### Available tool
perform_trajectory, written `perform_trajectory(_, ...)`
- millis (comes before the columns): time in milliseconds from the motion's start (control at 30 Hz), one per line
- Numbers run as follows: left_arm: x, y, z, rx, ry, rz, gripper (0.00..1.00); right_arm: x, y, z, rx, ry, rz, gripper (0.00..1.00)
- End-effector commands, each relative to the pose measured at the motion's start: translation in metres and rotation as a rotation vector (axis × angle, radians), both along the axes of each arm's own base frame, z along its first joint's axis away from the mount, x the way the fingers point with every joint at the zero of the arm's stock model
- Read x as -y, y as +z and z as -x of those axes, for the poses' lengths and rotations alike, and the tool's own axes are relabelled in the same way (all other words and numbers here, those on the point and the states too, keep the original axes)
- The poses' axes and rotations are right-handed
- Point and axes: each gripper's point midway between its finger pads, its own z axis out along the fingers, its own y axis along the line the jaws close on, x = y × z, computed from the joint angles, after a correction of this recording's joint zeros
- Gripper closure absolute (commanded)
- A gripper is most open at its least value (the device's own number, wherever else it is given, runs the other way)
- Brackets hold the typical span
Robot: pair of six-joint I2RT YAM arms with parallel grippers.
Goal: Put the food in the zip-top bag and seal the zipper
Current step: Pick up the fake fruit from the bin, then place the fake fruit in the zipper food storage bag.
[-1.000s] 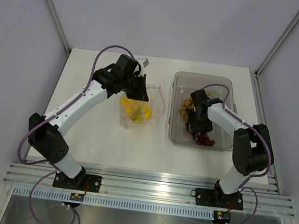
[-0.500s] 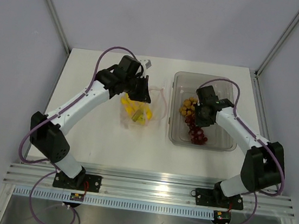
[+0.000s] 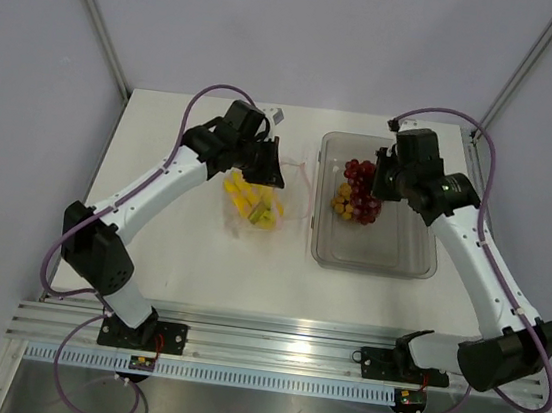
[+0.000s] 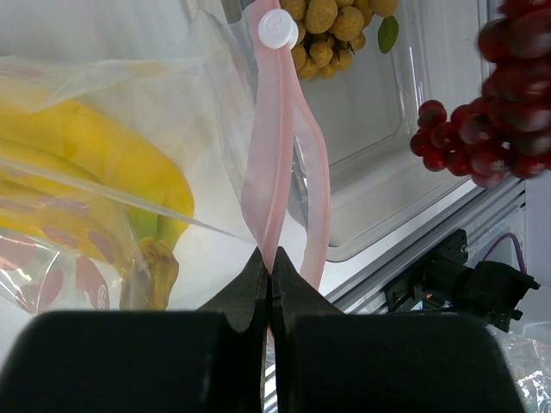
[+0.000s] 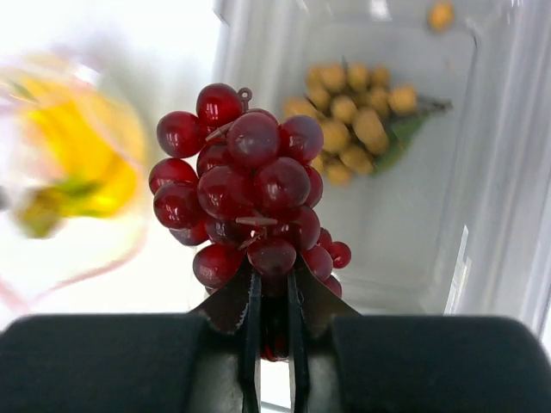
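Note:
The zip-top bag (image 3: 275,198) lies left of the tray with the yellow bananas (image 3: 249,203) inside it. My left gripper (image 3: 267,161) is shut on the pink zipper (image 4: 269,163) strip, holding the bag's mouth up; the white slider (image 4: 277,28) sits at the strip's far end. The bananas (image 4: 103,163) show through the dotted plastic. My right gripper (image 5: 273,277) is shut on the dark red grapes (image 5: 250,189), which hang above the tray (image 3: 411,255). From above, the grapes (image 3: 364,177) hang beside the right gripper (image 3: 382,179). The tan-orange round fruits (image 3: 340,200) rest in the tray.
The rigid clear tray (image 5: 508,172) takes up the table's right half, its left wall close to the bag. The tan fruits (image 5: 362,120) lie near the middle of its left side. An aluminium rail (image 3: 269,342) runs along the near edge, and slanted frame posts rise at the back corners.
My right gripper closed on the grapes in the tray and lifted them up and toward the far end. The left gripper kept its hold on the zipper, barely shifting.

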Motion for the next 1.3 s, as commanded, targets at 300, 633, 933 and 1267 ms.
perform_trajectory(300, 0.03, 0.045, -0.015, 0.067, -0.028, 0.134, 1.0, -0.068, 0.149, -0.035, 0.345, 0.093, -0.466, 0.94)
perform_trajectory(633, 0.038, 0.044, -0.02, 0.051, -0.032, 0.148, 1.0, -0.111, 0.139, -0.04, 0.325, 0.134, -0.588, 0.94)
perform_trajectory(933, 0.04, 0.047, -0.02, 0.051, -0.035, 0.16, 1.0, -0.132, 0.057, -0.031, 0.181, 0.118, -0.573, 0.94)
perform_trajectory(1267, 0.044, 0.055, -0.018, 0.045, -0.05, 0.194, 1.0, -0.14, -0.022, -0.01, 0.033, 0.125, -0.487, 0.94)
